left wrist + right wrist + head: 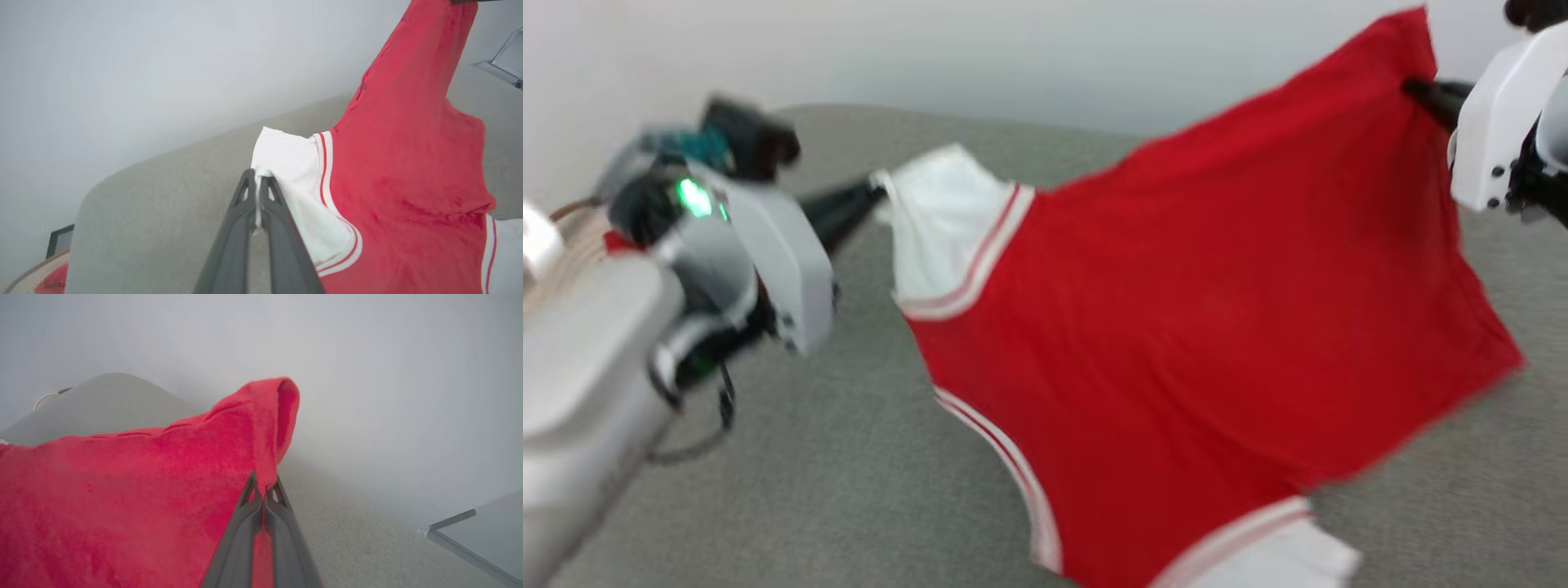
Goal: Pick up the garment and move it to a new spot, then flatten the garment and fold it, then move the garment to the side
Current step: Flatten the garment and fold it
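Seemingly light, limp red-and-white fabric jersey (pixel 1176 327) hangs spread, left hand (pixel 877 196) pinching its ten-o'clock white corner, right hand (pixel 1414 88) its two-o'clock red corner.

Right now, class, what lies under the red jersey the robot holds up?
Under the jersey lies a grey cushioned surface, visible around its edges. The patch directly beneath the cloth is covered, so whatever lies there cannot be seen.
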Motion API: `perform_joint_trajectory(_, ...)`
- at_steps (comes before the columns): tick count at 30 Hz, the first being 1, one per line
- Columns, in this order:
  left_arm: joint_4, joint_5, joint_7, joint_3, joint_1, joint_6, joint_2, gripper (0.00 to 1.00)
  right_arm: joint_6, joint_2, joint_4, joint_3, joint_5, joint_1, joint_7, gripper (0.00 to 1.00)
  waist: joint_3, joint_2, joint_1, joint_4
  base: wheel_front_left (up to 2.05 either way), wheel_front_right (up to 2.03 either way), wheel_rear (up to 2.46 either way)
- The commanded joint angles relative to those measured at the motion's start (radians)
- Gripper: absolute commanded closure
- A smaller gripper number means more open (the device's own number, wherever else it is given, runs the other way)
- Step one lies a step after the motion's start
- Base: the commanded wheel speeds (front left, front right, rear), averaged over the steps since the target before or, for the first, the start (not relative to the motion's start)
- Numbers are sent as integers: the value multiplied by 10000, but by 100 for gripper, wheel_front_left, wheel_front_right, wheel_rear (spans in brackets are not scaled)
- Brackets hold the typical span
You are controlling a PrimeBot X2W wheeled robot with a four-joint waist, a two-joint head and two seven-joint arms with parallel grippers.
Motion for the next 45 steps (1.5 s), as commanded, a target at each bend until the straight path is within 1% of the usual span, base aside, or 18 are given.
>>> perform_joint_trajectory(1,171,106,138,-8,-322,4,15,100,-10,78,101,-90,-129,-170,-170,100,-368,0,0,-408,0,0,0)
perform_joint_trajectory(3,520,270,369,-87,-1055,7,52,100,-10,179,341,-197,-278,-356,-451,100,-481,0,0,-571,0,0,0)
perform_joint_trajectory(6,1140,377,522,-257,-1997,6,-83,100,-10,406,759,-328,-572,-637,-895,100,-610,0,0,-812,0,0,0)
perform_joint_trajectory(13,2645,454,387,-826,-3978,11,-445,100,-10,1048,1576,-580,-1288,-1268,-1887,100,-817,0,0,-1327,0,0,0)
perform_joint_trajectory(21,4478,557,-230,-1430,-6009,10,-865,100,-10,1735,2335,-783,-1716,-1842,-2588,100,-978,0,0,-1916,0,0,0)
perform_joint_trajectory(25,5232,526,-699,-1718,-6810,10,-1019,100,-10,1958,2723,-922,-1854,-2118,-2980,100,-977,0,0,-2138,0,0,0)
perform_joint_trajectory(29,5855,443,-1150,-2030,-7415,10,-1126,100,-10,2123,2972,-941,-1918,-2305,-3141,100,-914,0,0,-2299,0,0,0)
perform_joint_trajectory(33,6361,325,-1618,-2284,-7914,10,-1182,100,-10,2182,3068,-971,-1852,-2444,-3179,100,-678,0,0,-2423,0,0,0)
perform_joint_trajectory(37,6688,216,-2033,-2502,-8499,10,-1156,100,-10,2147,3014,-983,-1831,-2708,-3257,100,-220,0,0,-2536,0,0,0)
perform_joint_trajectory(41,6865,150,-2329,-2747,-9108,12,-1071,100,-10,2091,2937,-1064,-1885,-3073,-3470,100,524,0,0,-2634,0,0,0)
perform_joint_trajectory(45,7122,161,-2673,-2899,-9934,12,-976,100,-10,2092,2893,-1173,-2072,-3642,-3865,100,1535,0,0,-2740,0,0,0)
